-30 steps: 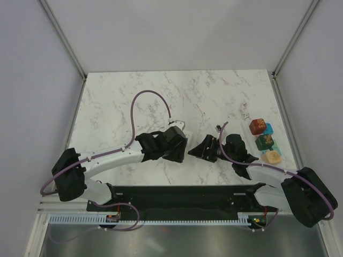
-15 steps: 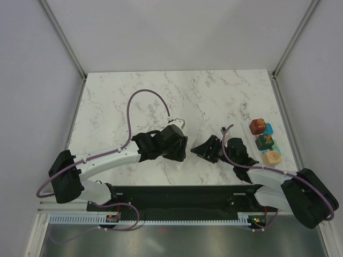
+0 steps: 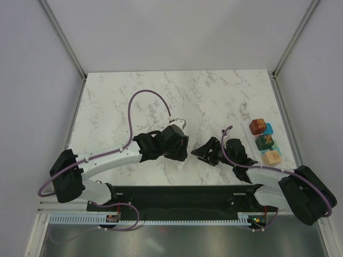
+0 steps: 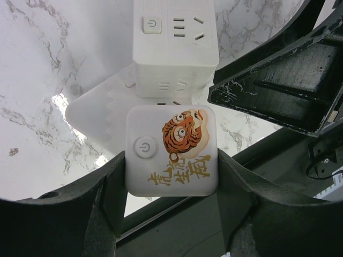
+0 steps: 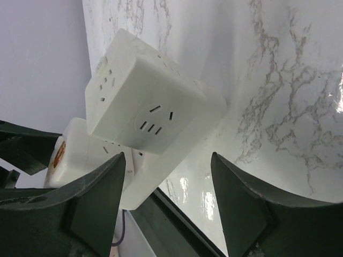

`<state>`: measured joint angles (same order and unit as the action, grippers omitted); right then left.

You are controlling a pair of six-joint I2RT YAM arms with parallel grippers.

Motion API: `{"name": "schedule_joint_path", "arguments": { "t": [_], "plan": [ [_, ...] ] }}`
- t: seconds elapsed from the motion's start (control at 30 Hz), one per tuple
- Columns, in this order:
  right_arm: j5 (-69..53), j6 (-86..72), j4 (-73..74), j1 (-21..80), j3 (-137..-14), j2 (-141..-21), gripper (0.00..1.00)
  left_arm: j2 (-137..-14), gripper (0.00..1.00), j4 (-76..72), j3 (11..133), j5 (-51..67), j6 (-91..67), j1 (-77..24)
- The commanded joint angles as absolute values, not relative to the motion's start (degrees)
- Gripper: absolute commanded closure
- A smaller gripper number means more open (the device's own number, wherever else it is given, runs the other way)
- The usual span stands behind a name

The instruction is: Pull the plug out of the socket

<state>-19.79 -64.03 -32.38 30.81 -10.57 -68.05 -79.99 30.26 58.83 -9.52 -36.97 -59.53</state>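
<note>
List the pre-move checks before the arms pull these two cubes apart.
1. Left gripper clamped on tiger cube: ok, fingers press both sides.
2. Right gripper gripping plain socket cube: not ok, jaws open, no contact visible.
3. Cubes mated: not ok, a gap shows between them.
4. Plain cube lined up between the right fingers: ok, roughly centred.
5. Coloured blocks out of the way: ok, off to the right.
6. Plug pins straight: cannot tell, pins hidden.

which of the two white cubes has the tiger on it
The tiger cube clamped in the left gripper; the plain cube beyond it shows only sockets and a button.
</note>
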Motion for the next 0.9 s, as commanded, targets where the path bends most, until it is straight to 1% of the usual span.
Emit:
{"name": "schedule_joint_path", "arguments": {
  "t": [0.0,0.13,0.2,0.23,0.27,0.3,0.33,0.37,0.53,0.87],
  "plan": [
    [-19.2,-63.2,-32.2,31.0,-9.3,-67.2,0.27,-81.3,0.98,27.3,57.2,-7.4,-38.1,-59.5],
    [-19.2,-63.8,-33.7,31.0,-8.4,-67.8,0.27,-81.9,0.73,27.3,57.3,-7.3,-38.0,-59.5],
    [-19.8,-63.8,-34.4,31.0,-8.5,-68.6,0.28,-82.4,0.72,27.3,57.5,-6.8,-37.6,-59.6],
    [-20.1,-64.0,-34.5,31.0,-8.6,-68.9,0.28,-82.7,0.73,27.4,57.8,-6.7,-37.3,-59.6],
    [-20.9,-64.2,-35.6,31.0,-8.6,-69.4,0.28,-83.0,0.77,27.4,57.9,-6.5,-37.2,-59.6],
    [-21.4,-64.4,-36.1,31.0,-8.6,-69.7,0.28,-83.4,0.9,27.4,58.0,-6.4,-37.2,-59.5],
    [-21.5,-65.6,-36.6,31.0,-8.3,-69.9,0.28,-83.4,0.96,27.4,58.1,-6.4,-37.2,-59.6],
    [-21.6,-66.2,-38.0,31.0,-8.0,-70.0,0.28,-83.6,0.98,27.5,58.1,-6.4,-37.4,-59.6],
    [-20.0,-71.2,-42.6,31.6,-5.7,-70.6,0.28,-82.4,0.98,27.0,58.2,-7.2,-39.0,-59.6],
    [-14.4,-79.6,-47.8,36.7,-7.2,-74.1,0.28,-80.7,0.98,26.0,59.5,-8.0,-39.5,-59.6]
  ]
}}
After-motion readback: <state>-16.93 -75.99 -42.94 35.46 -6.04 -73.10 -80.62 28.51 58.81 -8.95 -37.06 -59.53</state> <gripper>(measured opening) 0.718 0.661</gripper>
